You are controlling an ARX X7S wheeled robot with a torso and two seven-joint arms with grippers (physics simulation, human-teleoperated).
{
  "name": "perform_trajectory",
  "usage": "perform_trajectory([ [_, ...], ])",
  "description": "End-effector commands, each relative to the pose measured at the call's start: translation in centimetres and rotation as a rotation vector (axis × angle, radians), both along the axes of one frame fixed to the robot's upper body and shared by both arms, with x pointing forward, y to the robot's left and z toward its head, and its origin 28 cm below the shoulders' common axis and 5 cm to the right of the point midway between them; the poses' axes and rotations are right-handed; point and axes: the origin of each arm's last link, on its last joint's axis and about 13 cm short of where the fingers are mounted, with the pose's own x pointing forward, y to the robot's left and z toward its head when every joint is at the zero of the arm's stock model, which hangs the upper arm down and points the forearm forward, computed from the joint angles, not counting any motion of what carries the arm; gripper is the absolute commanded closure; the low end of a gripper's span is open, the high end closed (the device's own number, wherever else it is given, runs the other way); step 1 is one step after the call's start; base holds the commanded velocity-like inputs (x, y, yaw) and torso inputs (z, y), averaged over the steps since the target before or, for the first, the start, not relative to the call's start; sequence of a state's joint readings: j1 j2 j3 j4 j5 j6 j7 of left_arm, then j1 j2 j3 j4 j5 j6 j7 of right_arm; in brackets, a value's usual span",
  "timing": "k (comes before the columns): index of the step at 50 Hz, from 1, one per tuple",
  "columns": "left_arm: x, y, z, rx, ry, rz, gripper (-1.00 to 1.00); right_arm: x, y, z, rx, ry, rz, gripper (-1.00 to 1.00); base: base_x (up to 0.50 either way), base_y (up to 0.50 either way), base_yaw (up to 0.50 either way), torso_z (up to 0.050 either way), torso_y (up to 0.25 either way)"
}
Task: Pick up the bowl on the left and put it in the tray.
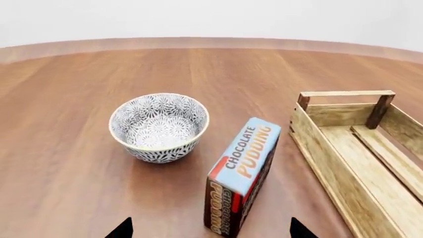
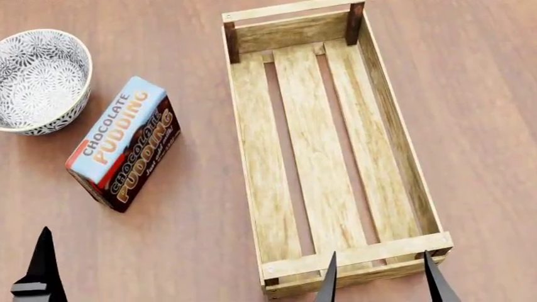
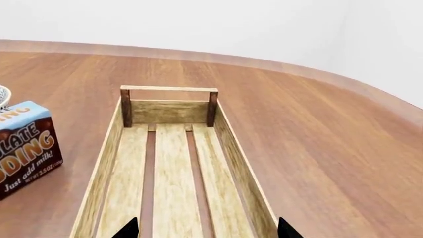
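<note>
We see the bowl (image 2: 38,80) standing upright on the wooden tabletop (image 2: 478,94) at the far left of the head view, partly cut by the picture's edge. Just beside it, nearer to us and toward the middle, lies the chocolate pudding box (image 2: 124,141), tilted on its side. The tray (image 2: 251,176) sits to the right of the box, apart from it, its long side running away from us and nothing inside it.

Our left pincer (image 1: 210,229) hangs low at the near edge, well apart from the bowl. In the left wrist view its two dark fingertips (image 1: 121,229) stand wide apart with nothing between them, so it is spread; the bowl lies ahead of it and toward the left fingertip, with the box closer and between the two tips.

Our right pincer (image 2: 379,277) hovers over the tray's near end. Its fingertips (image 2: 329,280) are also spread and hold nothing, and the right wrist view looks straight down the tray's slats.
</note>
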State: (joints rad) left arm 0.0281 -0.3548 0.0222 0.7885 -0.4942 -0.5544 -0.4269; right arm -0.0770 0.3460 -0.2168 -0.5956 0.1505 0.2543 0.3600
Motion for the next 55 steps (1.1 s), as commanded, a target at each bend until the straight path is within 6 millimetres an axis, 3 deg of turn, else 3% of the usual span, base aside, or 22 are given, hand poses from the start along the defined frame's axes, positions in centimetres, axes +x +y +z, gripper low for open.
perform_trajectory([
  [1,0.8,1.2,1.1,-0.093,-0.026,0.052,-1.0,0.1,0.3,0.4,0.013,-0.013,0.007,-1.0,0.0,0.0,0.0,0.0,0.0],
  [8,1.5,1.9,2.7,-0.165,-0.033,0.046,-1.0,0.1,0.3,0.3,0.013,-0.01,0.008,-1.0,0.0,0.0,0.0,0.0,0.0],
  [19,3.9,3.0,7.8,-0.311,-0.062,0.009,-1.0,0.1,0.4,0.4,0.013,-0.009,0.009,-1.0,0.0,0.0,0.0,0.0,0.0],
  [28,6.4,3.2,7.8,-0.459,-0.013,-0.039,-1.0,0.2,0.5,0.3,0.014,-0.006,0.016,-1.0,0.0,0.0,0.0,0.0,0.0],
  [41,9.3,4.0,8.5,-0.573,0.044,0.021,-1.0,0.3,0.5,0.2,0.013,-0.005,0.019,-1.0,0.0,0.0,0.0,0.0,0.0],
  [55,10.9,3.9,10.4,-0.685,0.054,0.016,-1.0,0.1,0.5,0.4,0.013,-0.007,0.019,-1.0,0.0,0.0,0.0,0.0,0.0],
])
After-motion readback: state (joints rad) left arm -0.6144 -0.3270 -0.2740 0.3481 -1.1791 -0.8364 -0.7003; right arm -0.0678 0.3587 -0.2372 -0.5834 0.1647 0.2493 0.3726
